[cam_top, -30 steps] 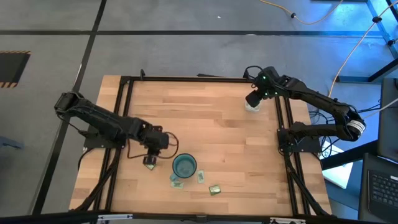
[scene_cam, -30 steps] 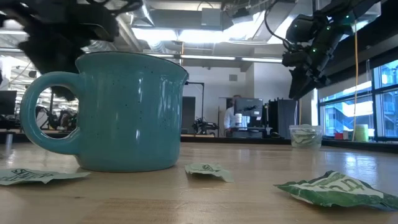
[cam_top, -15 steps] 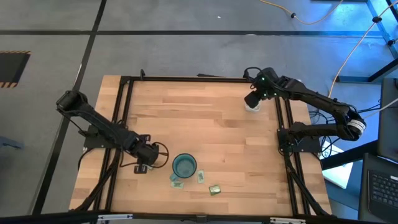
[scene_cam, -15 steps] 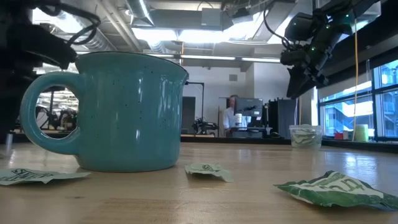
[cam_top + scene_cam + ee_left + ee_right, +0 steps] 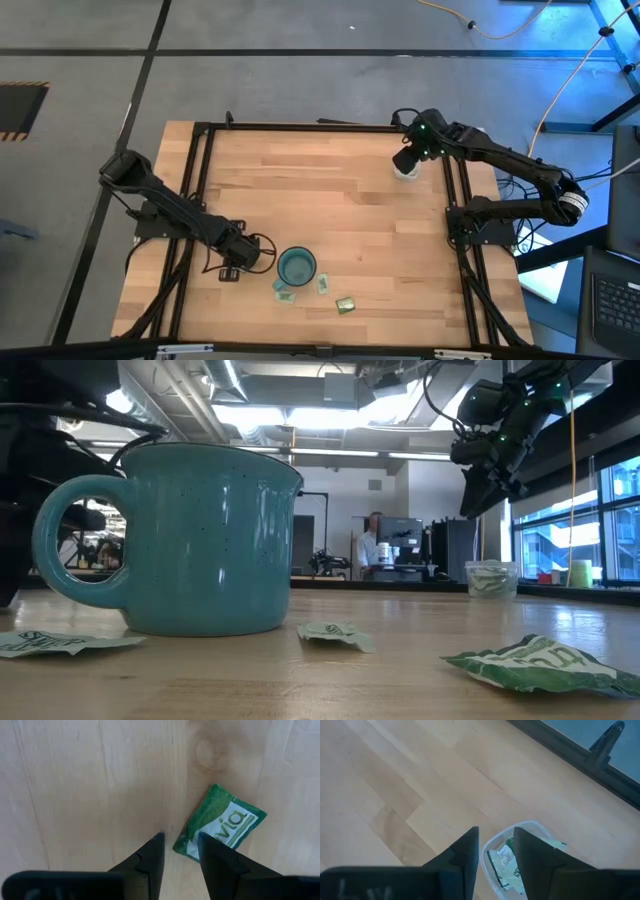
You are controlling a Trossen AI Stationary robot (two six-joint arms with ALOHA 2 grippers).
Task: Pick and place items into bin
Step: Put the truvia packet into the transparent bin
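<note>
Claw positions are recorded first. The left claw [image 5: 229, 270] is low over the surface [image 5: 330, 200], at its near left part, just left of the mug [image 5: 297, 266]. In its wrist view the two fingers [image 5: 150, 862] stand apart with bare wood between them; nothing is gripped, so it is released. One green packet [image 5: 220, 828] lies flat on the wood just beyond one fingertip, its near corner beside that tip; contact cannot be confirmed.

The right claw [image 5: 409, 160] is held above the cup [image 5: 406, 171] at the far right part of the surface, close to the frame rail. Its fingers [image 5: 466, 855] are parted with a gap between them and no packet is seen in that gap, so it is noted as released. Through the gap the cup [image 5: 517, 857] is seen below, whitish and translucent, with several packets [image 5: 502, 860] already lying inside.

Outward from the claws, the teal mug stands upright near the front edge. Three loose packets lie on the wood near it: one [image 5: 284, 294] touching or just beside its base, one [image 5: 323, 285] just to its right, and a yellowish one [image 5: 346, 305] farther right. In the low view the cup [image 5: 490, 578] is seen far behind the mug [image 5: 190, 540], well apart from it.

A person [image 5: 372, 546] is seen in the room behind.
</note>
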